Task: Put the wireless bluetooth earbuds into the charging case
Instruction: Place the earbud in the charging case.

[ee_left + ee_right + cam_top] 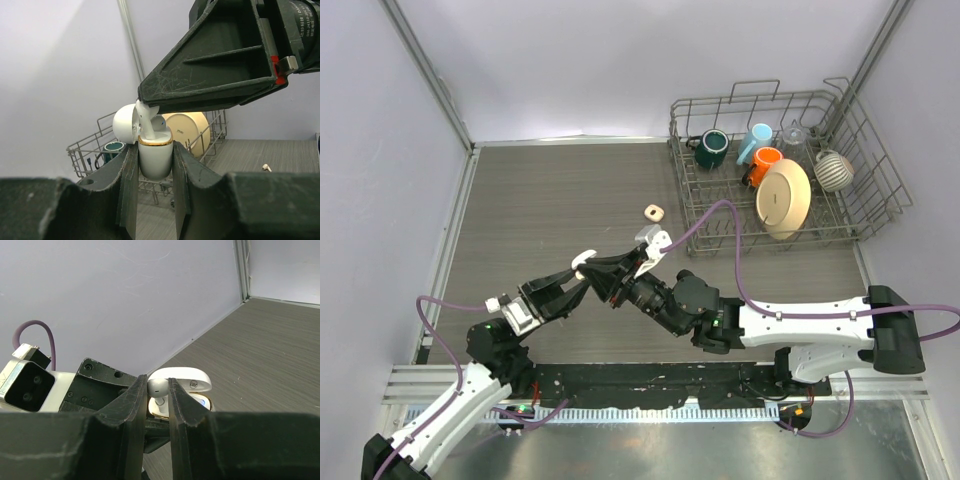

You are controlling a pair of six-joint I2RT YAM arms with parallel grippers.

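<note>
- The left gripper (pixel 155 150) clamps a glossy white rounded case (pixel 155 169) with a gold rim and its lid open.
- The right gripper (pixel 159 390) pinches a smooth white earbud (pixel 145 119), stem down at the case's mouth.
- Its fingers (pixel 220 75) are scratched matte black.

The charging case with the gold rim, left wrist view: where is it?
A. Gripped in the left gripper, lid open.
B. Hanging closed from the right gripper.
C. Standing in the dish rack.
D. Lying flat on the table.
A: the charging case stands upright, clamped in the left gripper, its lid tipped back, while the right gripper holds an earbud at its opening.
</note>
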